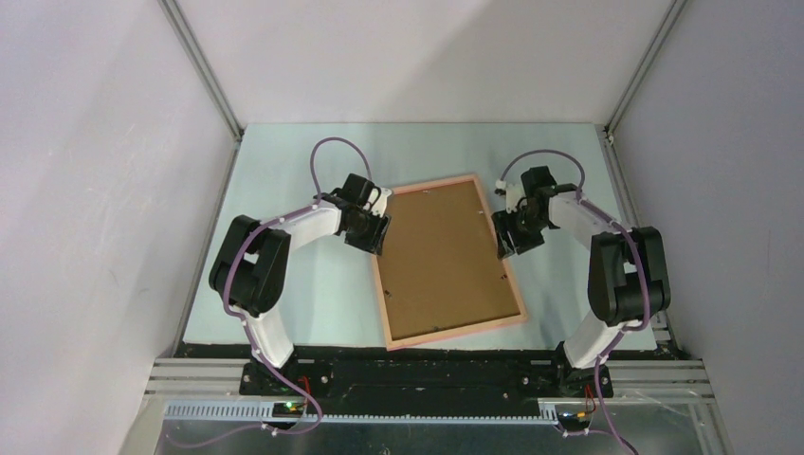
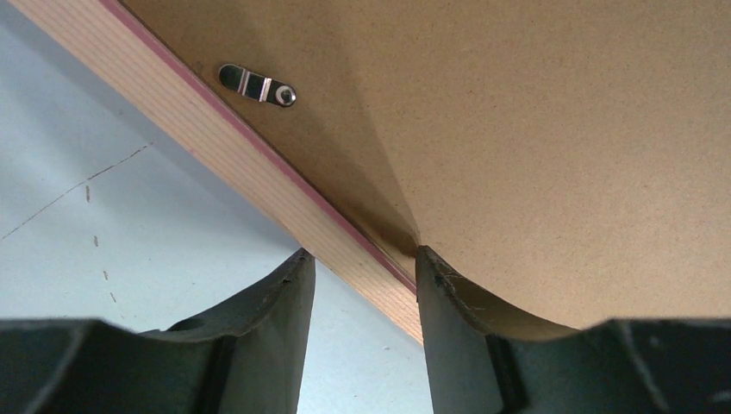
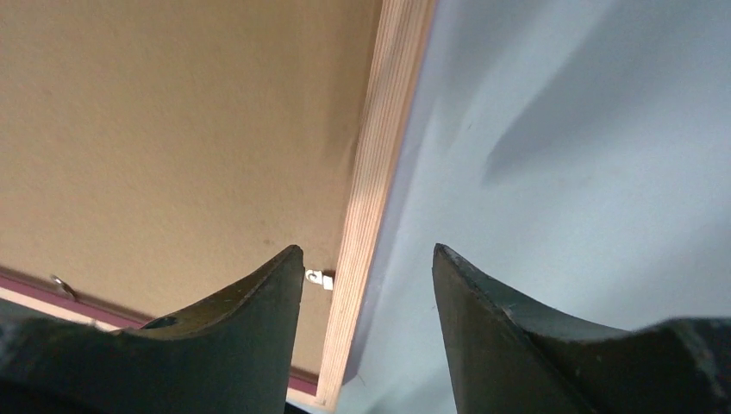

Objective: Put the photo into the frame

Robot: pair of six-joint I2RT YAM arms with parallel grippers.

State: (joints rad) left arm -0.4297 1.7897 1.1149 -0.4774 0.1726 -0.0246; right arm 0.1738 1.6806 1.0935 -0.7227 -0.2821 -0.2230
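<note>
The pink frame [image 1: 455,333] lies face down and slightly turned on the pale table, with a brown backing board [image 1: 446,256] filling it. The photo is hidden. My left gripper [image 1: 379,223] sits on the upper part of the left rail. In the left wrist view, the left gripper [image 2: 362,254] has the rail [image 2: 198,129] running slantwise between its fingertips, one touching each side. My right gripper [image 1: 502,232] is at the right rail. In its wrist view, the right gripper [image 3: 368,250] stands open astride the rail [image 3: 379,155] without touching it.
A small metal turn tab [image 2: 257,84] lies on the board by the left rail, and another tab [image 3: 319,279] shows by the right rail. Grey walls close in the table [image 1: 284,313] on three sides. Both arm bases stand at the near edge.
</note>
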